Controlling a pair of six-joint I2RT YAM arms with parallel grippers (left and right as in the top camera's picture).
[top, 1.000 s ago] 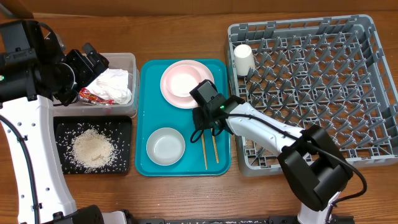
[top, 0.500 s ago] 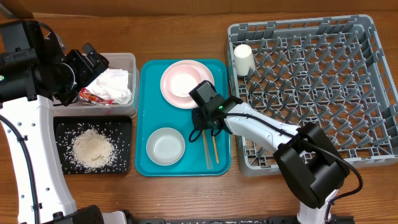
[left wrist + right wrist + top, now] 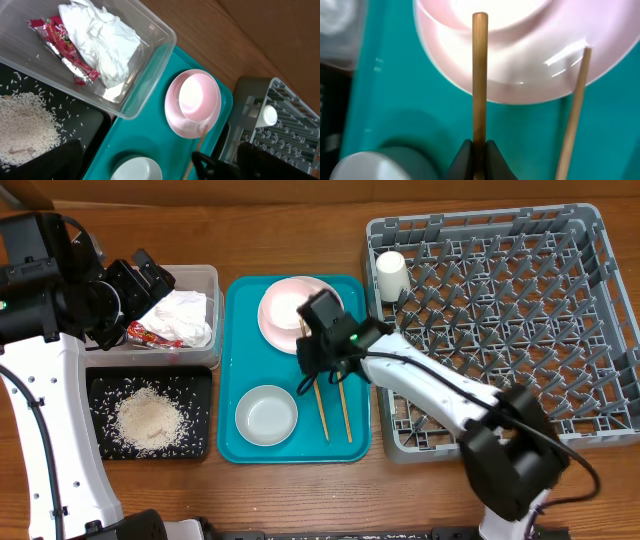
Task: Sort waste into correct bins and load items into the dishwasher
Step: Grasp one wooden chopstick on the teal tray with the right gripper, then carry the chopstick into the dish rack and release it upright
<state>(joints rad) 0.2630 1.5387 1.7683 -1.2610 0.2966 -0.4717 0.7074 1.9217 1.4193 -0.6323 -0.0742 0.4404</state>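
The teal tray [image 3: 232,380] sits hemmed in: its right rim runs just beside the left wall of the grey dish rack [image 3: 480,218], and its left rim lies near the clear tub [image 3: 190,358] and the black tray [image 3: 98,445]. Bare wood lies open behind and in front of it.

The right arm reaches from the table's front edge across the rack's corner to the tray. Its right gripper [image 3: 479,149] is pinched shut on one chopstick [image 3: 480,75], whose far tip points over the pink plate [image 3: 275,330]. The other chopstick [image 3: 575,115] lies apart on the tray, to the right. The left gripper [image 3: 150,280] hangs over the tub with its jaws spread wide, holding nothing.

The napkin [image 3: 190,315] and red wrapper [image 3: 150,335] lie in the tub, and the rice [image 3: 148,420] in the black tray. The cup [image 3: 390,275] stands in the rack's far-left corner, and a pale bowl [image 3: 267,415] sits on the teal tray.

The gripper hides the plate's lower right rim from overhead – whether the held chopstick's tip touches the plate cannot be told
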